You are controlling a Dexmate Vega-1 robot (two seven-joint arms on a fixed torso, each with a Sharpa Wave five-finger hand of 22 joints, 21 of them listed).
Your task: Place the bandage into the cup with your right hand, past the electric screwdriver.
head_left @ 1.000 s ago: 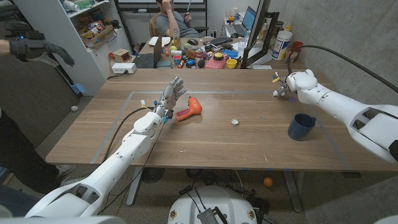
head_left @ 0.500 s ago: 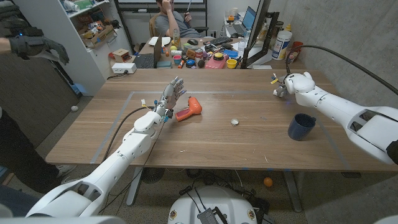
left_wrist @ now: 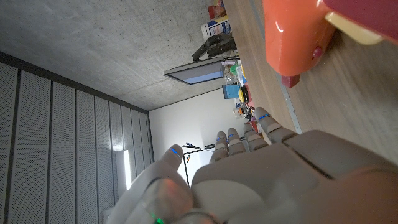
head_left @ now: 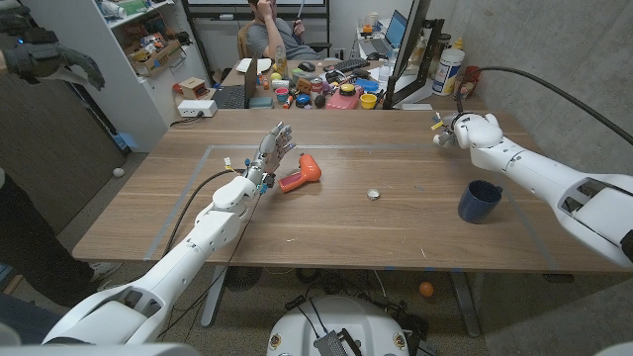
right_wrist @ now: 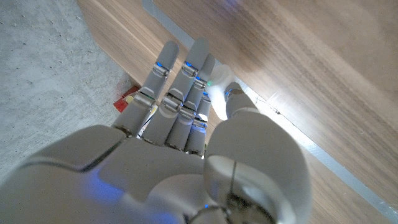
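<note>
Workshop setting: a wooden table (head_left: 326,213) with a cluttered desk and shelving behind it, a seated person at the back and another person's gloved hand at the far left edge.

Count at the table: one bandage, one cup, one electric screwdriver.

The bandage (head_left: 373,194) is a small pale roll held in the right hand. Judged from its look, it will be light and soft, apt to squash or skid under a push; a pinch across its sides from above seems the sound hold. Its detail is too small to say more.

The cup (head_left: 480,201), dark blue with a handle, stands upright toward the robot's right, mouth up, near the right forearm.

The electric screwdriver (head_left: 300,174), orange, lies on its side just beside the left hand (head_left: 274,153); the left wrist view shows its body (left_wrist: 298,37) close ahead of the fingers.

Left hand: upright, fingers spread, holding nothing.

Right hand (head_left: 450,132): low near the table's far right corner, holding the bandage. The right wrist view shows its fingers (right_wrist: 180,81) bent in over the wood, the bandage by the thumb.

Task begun: bandage grasped, cup showing nothing inside
</note>
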